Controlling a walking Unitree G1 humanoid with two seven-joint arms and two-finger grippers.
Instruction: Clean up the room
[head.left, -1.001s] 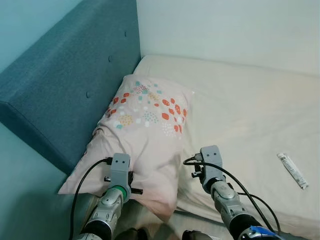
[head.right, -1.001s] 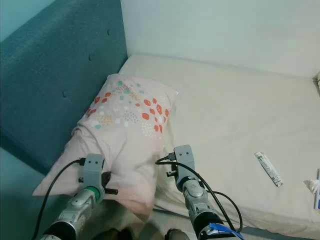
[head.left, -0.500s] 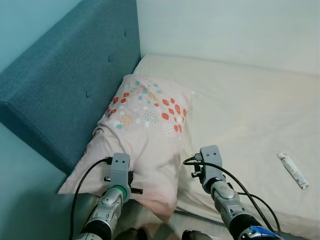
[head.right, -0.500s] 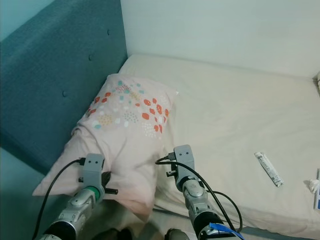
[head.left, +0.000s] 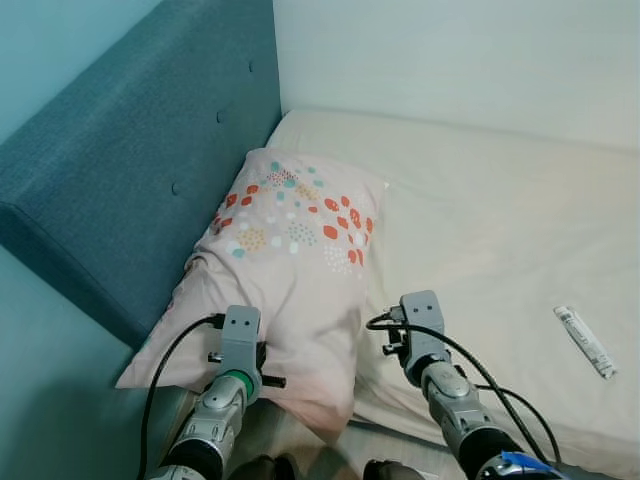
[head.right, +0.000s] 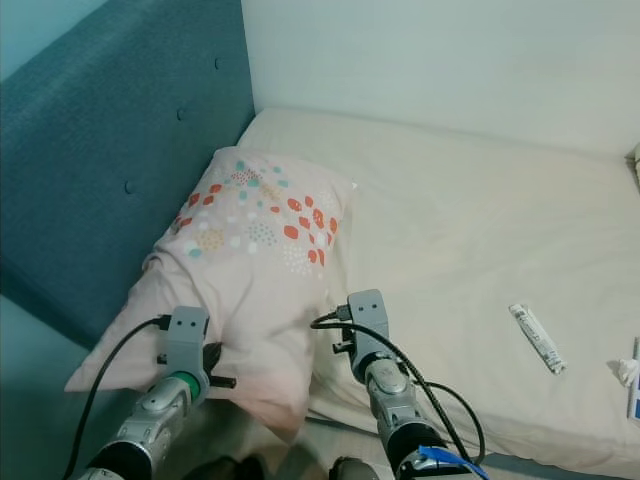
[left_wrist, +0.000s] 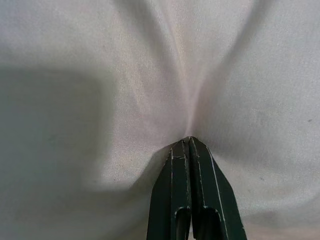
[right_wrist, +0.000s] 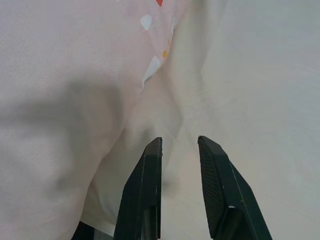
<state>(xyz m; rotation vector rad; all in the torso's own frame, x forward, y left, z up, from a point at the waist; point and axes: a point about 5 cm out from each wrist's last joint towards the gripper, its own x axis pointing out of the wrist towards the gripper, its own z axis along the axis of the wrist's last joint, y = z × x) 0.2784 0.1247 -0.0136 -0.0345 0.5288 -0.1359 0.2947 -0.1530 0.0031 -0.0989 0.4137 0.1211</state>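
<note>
Cream bed (head.left: 500, 220) against teal headboard (head.left: 130, 170) at 9 o'clock. Pink spotted pillow (head.left: 290, 260) lies at bed's head end, 10 o'clock of centre. Left gripper (left_wrist: 190, 142) pinched tight on pillow fabric at its near end. Right gripper (right_wrist: 179, 145) slightly apart, empty, at pillow's edge. Small tube (head.left: 585, 341) at 4 o'clock.

bed (head.left: 480, 210) | cream sheet | pillow (head.left: 285, 260) | small tube (head.left: 585, 340)
</note>
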